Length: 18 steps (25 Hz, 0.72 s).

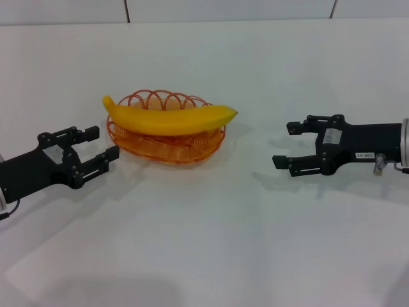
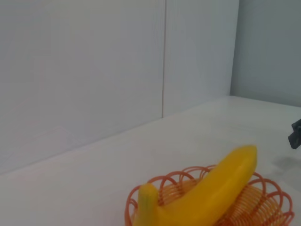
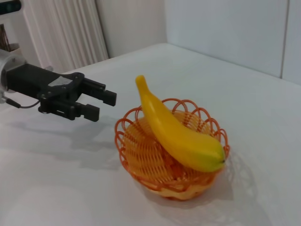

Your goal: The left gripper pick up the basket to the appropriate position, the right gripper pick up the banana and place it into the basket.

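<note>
The large, smooth, bright yellow curved banana (image 1: 169,118) lies across the shallow oval orange basket (image 1: 185,152) of looped wire-like strands, resting on its scalloped rim with both pointed ends overhanging. The basket sits on the plain white counter (image 1: 204,243).

The black two-fingered left hand (image 1: 97,147) hangs low over the counter just beside the basket, on the stem-end side of the banana, its fingers spread and holding nothing. The black right hand (image 1: 284,145), with its small white label, is well apart from the basket on the opposite side, likewise spread wide and empty. Both point inward toward the basket without touching it.

From the look of it, the placing step is done: the banana is in the basket, and neither hand grips anything. What remains seems only a matter of drawing clear. If the banana needed settling deeper, the right hand would have to come in from the tip side and nudge it down along the basket's long axis, taking care not to tip the light basket. Otherwise, both arms can simply pull back from the basket.
</note>
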Available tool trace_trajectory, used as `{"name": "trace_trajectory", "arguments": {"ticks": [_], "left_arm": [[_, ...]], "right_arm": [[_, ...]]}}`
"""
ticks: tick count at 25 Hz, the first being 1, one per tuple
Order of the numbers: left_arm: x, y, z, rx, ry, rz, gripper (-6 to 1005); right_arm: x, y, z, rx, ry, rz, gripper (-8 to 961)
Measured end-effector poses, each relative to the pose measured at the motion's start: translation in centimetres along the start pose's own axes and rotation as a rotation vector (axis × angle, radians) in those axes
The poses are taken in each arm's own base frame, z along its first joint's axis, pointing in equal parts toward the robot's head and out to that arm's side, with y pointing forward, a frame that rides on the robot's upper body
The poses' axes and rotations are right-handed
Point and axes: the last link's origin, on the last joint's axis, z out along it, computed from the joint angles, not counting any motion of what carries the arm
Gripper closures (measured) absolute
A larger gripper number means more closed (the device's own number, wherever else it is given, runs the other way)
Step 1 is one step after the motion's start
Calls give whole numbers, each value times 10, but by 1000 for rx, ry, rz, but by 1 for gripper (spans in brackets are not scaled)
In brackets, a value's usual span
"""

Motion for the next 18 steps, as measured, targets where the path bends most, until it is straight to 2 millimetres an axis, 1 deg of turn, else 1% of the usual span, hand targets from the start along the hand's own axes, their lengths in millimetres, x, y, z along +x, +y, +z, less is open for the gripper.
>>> {"name": "trace_trajectory", "arguments": {"ticks": [18], "left_arm": [[-9, 2, -3, -21, -56, 17, 401]], "right_arm": [[7, 2, -5, 4, 1, 16, 69]]}}
